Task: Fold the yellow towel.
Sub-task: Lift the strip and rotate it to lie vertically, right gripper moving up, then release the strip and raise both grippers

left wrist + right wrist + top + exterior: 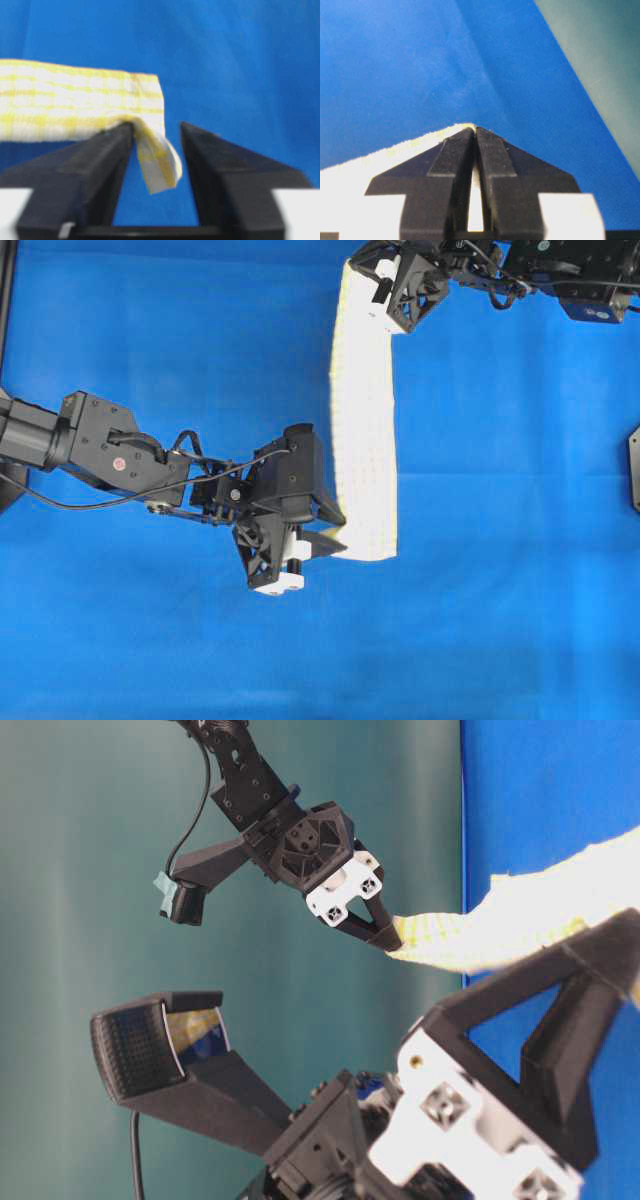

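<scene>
The yellow towel (365, 420) is bunched into a long narrow strip running from the top of the overhead view down to the middle. My right gripper (385, 285) is shut on its far end, as the right wrist view (474, 129) shows, and holds that end above the table (385, 935). My left gripper (343, 530) is at the strip's near end with its jaws open. In the left wrist view a loose towel corner (160, 165) hangs between the open fingers (100, 165) and touches the left one.
A blue cloth (150, 640) covers the whole table. A dark fixture (634, 470) sits at the right edge. A teal wall (100, 870) stands behind the table in the table-level view.
</scene>
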Robot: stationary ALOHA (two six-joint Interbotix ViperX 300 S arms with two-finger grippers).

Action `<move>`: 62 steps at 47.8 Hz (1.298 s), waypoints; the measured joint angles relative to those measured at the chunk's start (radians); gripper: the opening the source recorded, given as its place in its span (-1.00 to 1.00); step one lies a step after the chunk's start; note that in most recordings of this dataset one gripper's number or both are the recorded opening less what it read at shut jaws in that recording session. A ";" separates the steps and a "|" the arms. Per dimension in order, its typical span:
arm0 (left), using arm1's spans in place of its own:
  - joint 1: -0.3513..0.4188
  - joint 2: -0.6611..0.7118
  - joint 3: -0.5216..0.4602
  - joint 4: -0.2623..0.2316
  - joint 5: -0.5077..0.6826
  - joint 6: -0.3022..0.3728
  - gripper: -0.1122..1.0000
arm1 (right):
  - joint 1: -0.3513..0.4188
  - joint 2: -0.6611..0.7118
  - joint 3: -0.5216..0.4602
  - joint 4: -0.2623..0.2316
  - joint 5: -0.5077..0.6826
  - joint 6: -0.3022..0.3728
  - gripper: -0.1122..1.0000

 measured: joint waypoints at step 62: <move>0.442 -0.290 0.278 0.008 0.011 0.086 0.71 | -0.008 -0.129 0.173 0.034 -0.014 0.017 0.57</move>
